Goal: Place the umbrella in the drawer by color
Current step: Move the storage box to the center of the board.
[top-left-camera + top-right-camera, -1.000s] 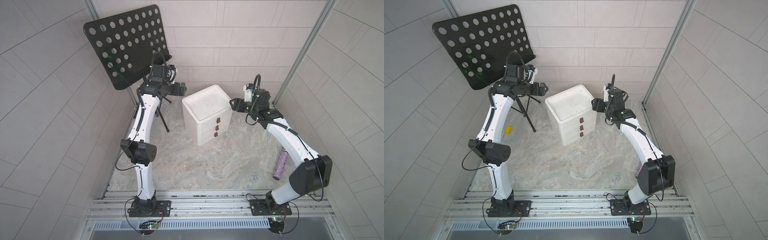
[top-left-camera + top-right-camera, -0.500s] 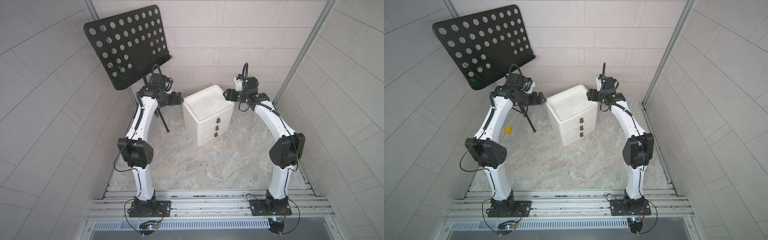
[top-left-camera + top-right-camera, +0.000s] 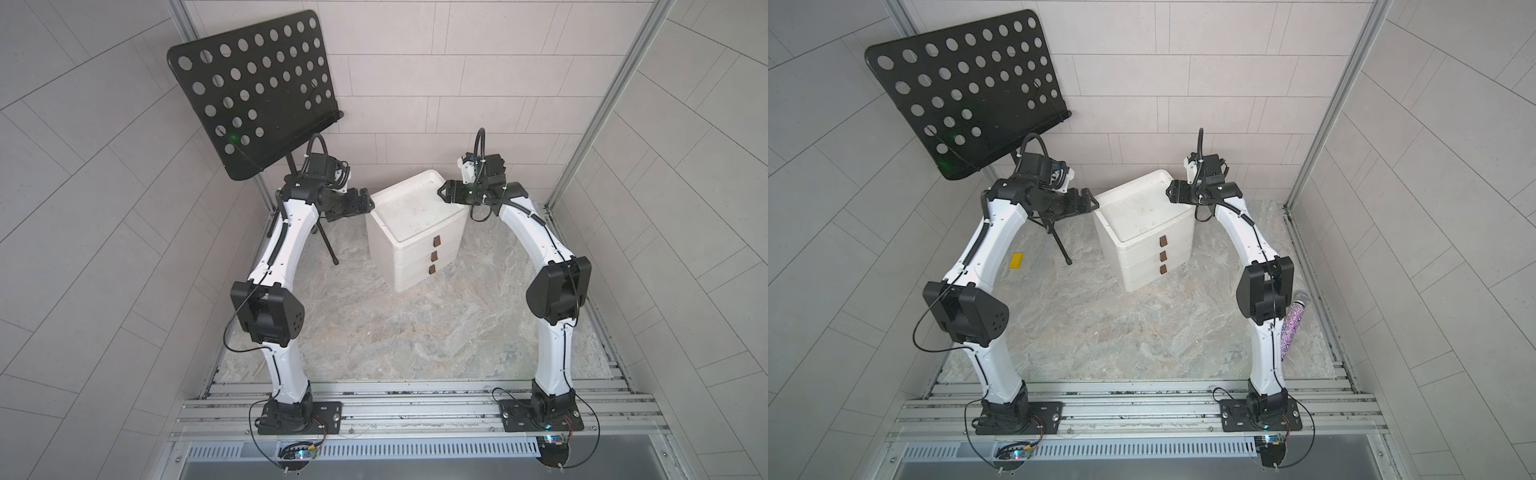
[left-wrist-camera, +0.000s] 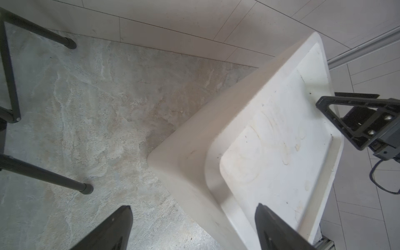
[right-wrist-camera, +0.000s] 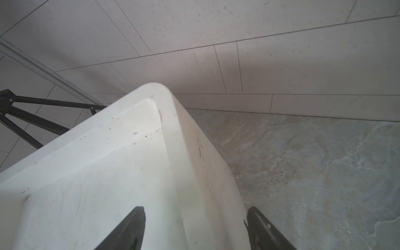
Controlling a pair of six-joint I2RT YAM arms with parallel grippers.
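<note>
Holding the left gripper [image 3: 367, 200] spread wide and empty astride the left top rim of the white drawer unit [image 3: 409, 210], one finger over marble floor [image 3: 395, 332]; setting the right gripper [image 3: 443, 192], likewise parted and empty, astride its rear right corner. Crowding the left rear with a music stand [image 3: 253, 91]. Spotting the purple folded umbrella [image 3: 1291, 328] lying by the right wall [image 3: 1391, 249], well apart from the closed drawers [image 3: 419, 259], partly covered by the right arm [image 3: 1264, 291]

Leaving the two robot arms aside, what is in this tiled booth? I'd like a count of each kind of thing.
White drawer unit: 1
Black music stand: 1
Glittery purple umbrella: 1
Small yellow object: 1
Total: 4
</note>
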